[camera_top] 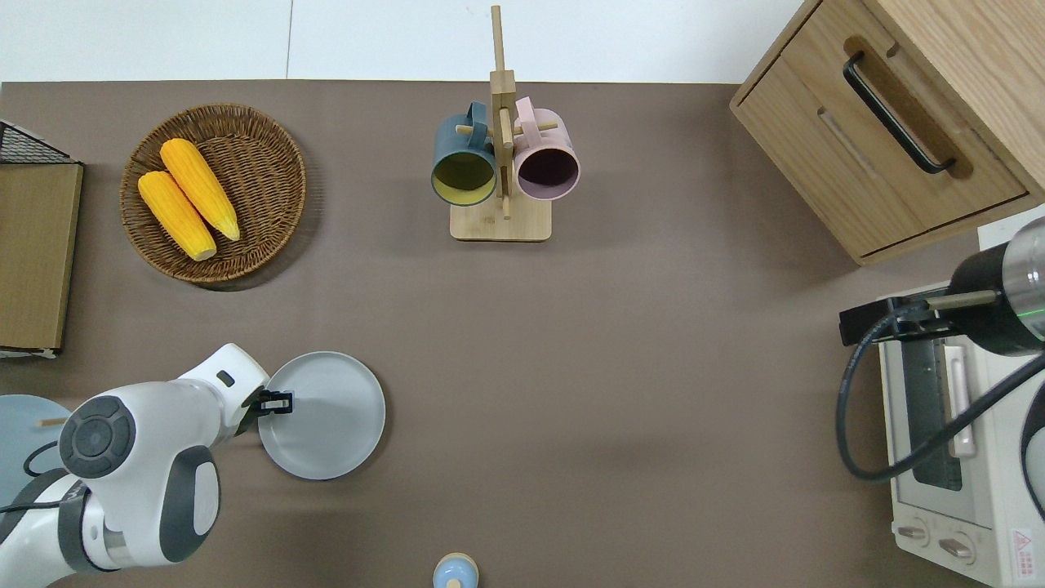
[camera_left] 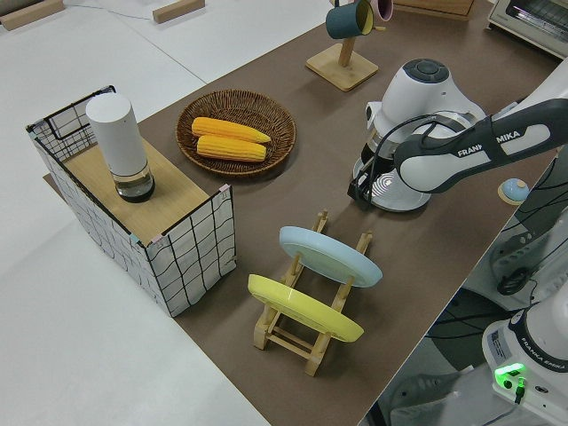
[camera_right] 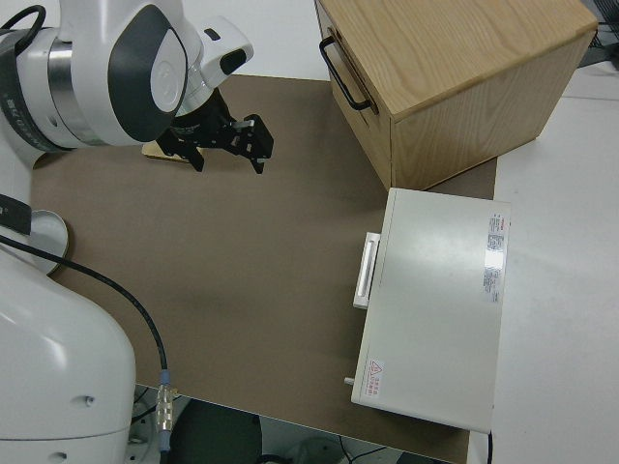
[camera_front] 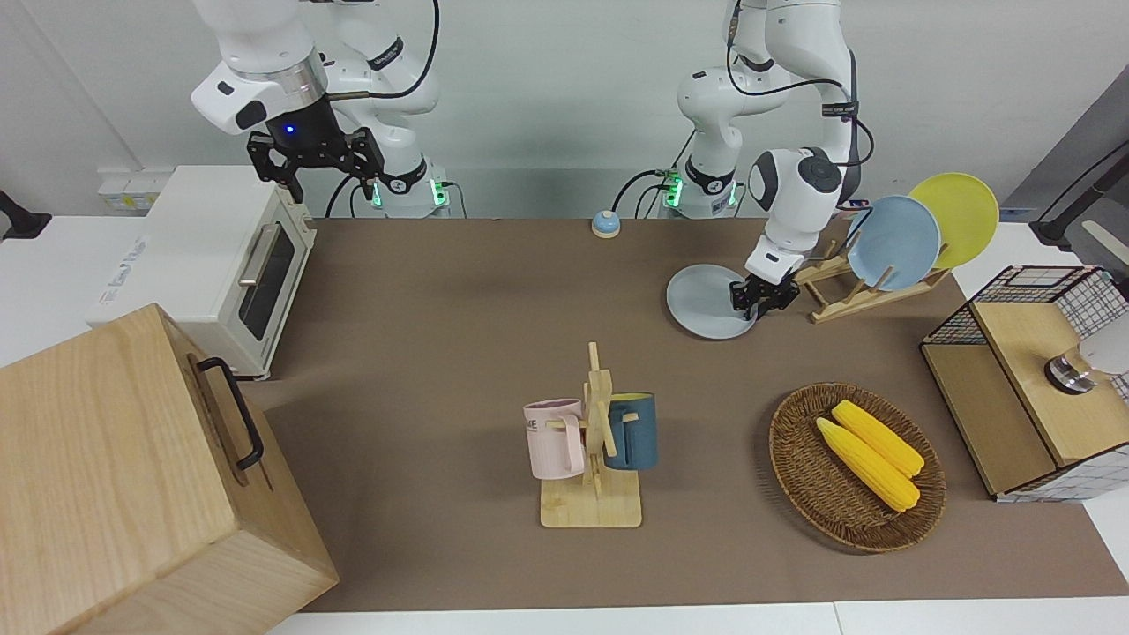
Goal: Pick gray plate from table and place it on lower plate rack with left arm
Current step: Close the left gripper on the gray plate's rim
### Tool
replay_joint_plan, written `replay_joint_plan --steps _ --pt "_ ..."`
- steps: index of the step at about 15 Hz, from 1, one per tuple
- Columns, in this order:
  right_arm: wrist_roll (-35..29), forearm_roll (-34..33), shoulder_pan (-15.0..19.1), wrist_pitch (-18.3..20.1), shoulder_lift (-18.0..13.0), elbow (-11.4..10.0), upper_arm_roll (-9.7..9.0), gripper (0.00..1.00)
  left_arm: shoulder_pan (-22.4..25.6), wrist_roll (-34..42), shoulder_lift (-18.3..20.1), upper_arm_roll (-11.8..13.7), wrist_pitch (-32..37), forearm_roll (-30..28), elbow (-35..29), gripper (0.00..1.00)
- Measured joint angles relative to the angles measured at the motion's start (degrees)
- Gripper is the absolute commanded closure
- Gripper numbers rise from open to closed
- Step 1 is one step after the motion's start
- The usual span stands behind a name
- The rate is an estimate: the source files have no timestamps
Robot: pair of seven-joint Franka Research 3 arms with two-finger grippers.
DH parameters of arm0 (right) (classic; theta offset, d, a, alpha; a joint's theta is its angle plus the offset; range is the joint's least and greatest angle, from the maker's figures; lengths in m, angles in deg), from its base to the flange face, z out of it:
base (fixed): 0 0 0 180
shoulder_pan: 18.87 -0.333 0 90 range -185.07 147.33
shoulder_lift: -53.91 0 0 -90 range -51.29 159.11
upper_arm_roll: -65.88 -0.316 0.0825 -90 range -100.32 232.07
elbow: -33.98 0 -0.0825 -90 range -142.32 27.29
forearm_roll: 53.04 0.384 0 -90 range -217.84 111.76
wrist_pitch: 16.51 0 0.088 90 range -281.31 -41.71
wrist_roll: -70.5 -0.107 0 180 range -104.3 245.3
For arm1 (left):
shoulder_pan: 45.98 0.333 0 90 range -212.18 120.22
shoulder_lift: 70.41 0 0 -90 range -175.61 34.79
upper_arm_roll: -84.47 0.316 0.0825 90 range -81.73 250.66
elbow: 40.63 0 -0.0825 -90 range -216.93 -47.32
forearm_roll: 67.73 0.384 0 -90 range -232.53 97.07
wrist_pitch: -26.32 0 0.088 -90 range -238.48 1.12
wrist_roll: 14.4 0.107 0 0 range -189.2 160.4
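Reaching left gripper [camera_top: 282,401] (gray plate [camera_top: 331,425] rim)

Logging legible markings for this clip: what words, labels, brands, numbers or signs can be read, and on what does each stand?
"FRANKA EMIKA": left arm link and its base, left side view.
Pink mug: print ending "ME", rest hidden.
Toaster oven: gray lettering on top, unreadable; red warning sign and label strip, too small.
Nothing else legible.

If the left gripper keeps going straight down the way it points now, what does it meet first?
The gray plate. The left gripper points down at the plate's rim on the side toward the plate rack, fingers straddling or just above that edge. Whether they touch already is unclear; the table lies beneath.
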Motion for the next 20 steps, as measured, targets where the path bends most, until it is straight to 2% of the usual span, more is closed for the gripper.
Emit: replay_joint_plan --steps 12,20 --pt "0.0 0.0 0.0 0.0 0.0 0.0 0.0 0.011 0.1 0.9 0.5 0.1 1.5 0.0 0.0 1.0" --pt "0.0 0.0 0.0 0.0 0.0 0.0 0.0 0.011 0.2 2.0 5.1 1.8 10.0 0.0 1.7 1.0"
